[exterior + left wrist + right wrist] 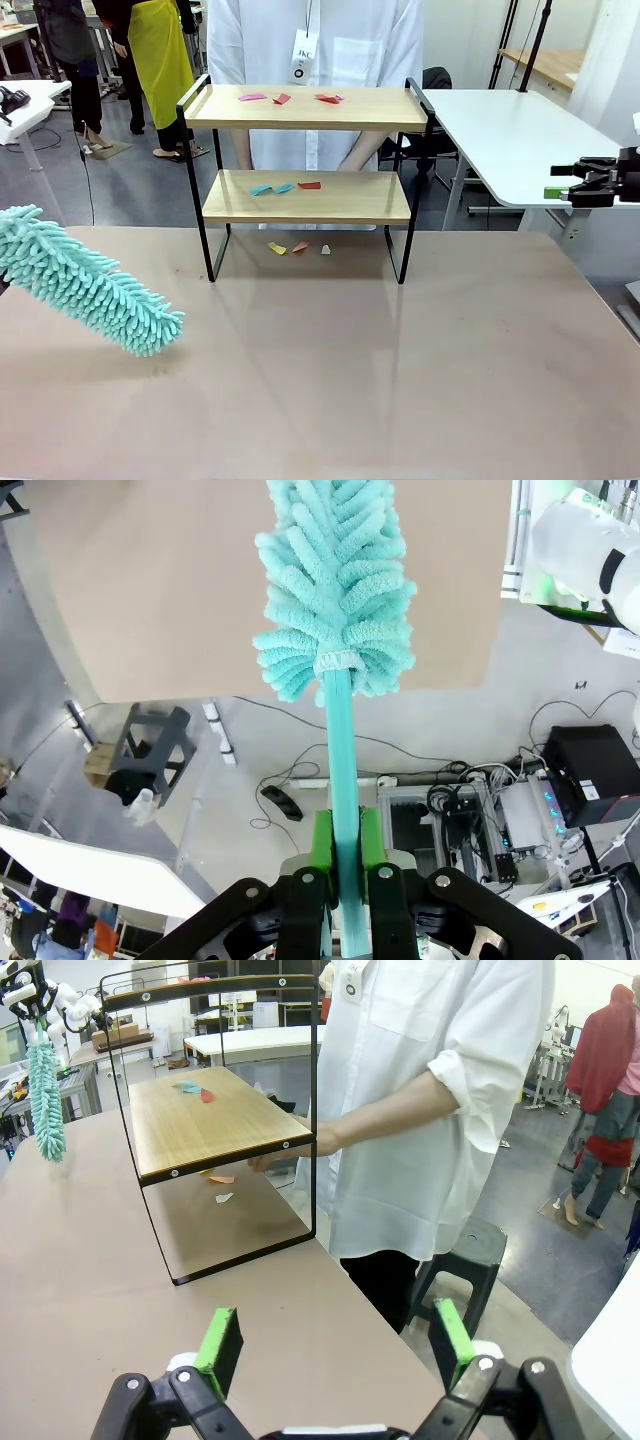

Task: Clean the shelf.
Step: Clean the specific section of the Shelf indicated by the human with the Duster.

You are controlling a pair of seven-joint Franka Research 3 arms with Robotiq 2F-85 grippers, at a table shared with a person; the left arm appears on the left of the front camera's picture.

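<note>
**Operator:** Report the state of each tool.

**Me:** My left tool [347, 842] is fully clamped on the handle [340, 750] of the duster [90, 285]. Its fluffy head hangs low over the near-left tabletop [350, 380]. My right tool [336, 1342] stands wide open and holds nothing.

**Operator:** Shelf position, and current step?

**Me:** The shelf [380, 108] stands at the far middle, well apart from the duster. Paper scraps [283, 98] lie on both boards. I judge this to be the approach step, with sweeping not begun. Next I should lift the duster to the top board, enter between the side rails and sweep lightly, so the frame is not pushed.
</note>
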